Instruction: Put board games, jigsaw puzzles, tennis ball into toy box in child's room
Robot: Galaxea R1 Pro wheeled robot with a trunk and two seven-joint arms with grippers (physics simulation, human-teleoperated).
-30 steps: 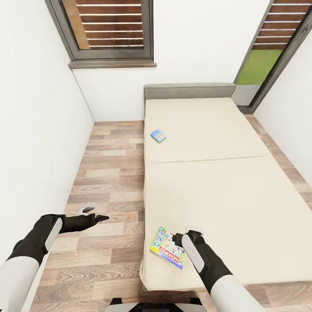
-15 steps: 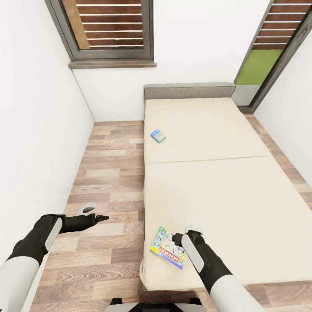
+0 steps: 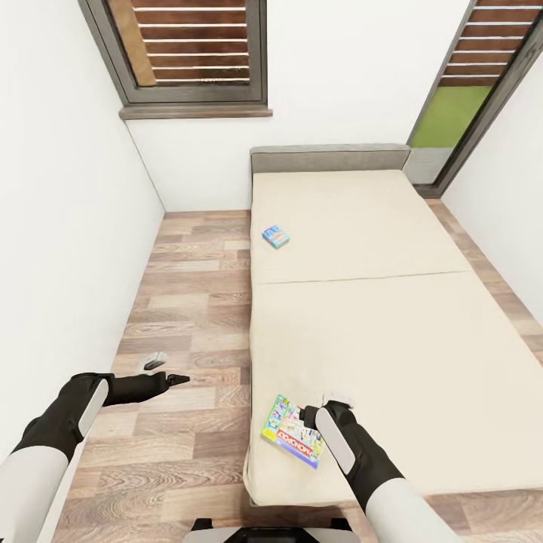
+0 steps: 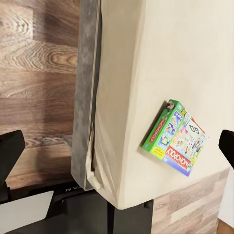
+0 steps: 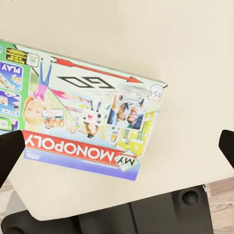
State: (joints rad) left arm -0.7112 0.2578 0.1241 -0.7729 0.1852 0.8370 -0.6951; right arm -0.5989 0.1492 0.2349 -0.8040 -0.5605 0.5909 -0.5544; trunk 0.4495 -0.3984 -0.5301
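Observation:
Two board games lie on the bed (image 3: 369,332). The white and green one with a red banner (image 3: 291,442) rests near the mattress's front left corner, and it also appears in the left wrist view (image 4: 176,138). A small blue board game (image 3: 276,237) lies farther up the mattress near its left edge. My right gripper (image 3: 323,405) hovers just over the white and green box (image 5: 83,122), open, with its fingertips (image 5: 10,151) wide apart on either side of it. My left gripper (image 3: 167,370) hangs open over the wood floor, left of the bed. The table and toy box are out of view.
The bed has a grey headboard (image 3: 329,158) against the far white wall. A strip of wood-plank floor (image 3: 188,302) runs between the bed and the left wall. Dark-framed windows (image 3: 188,53) stand at the back left and back right.

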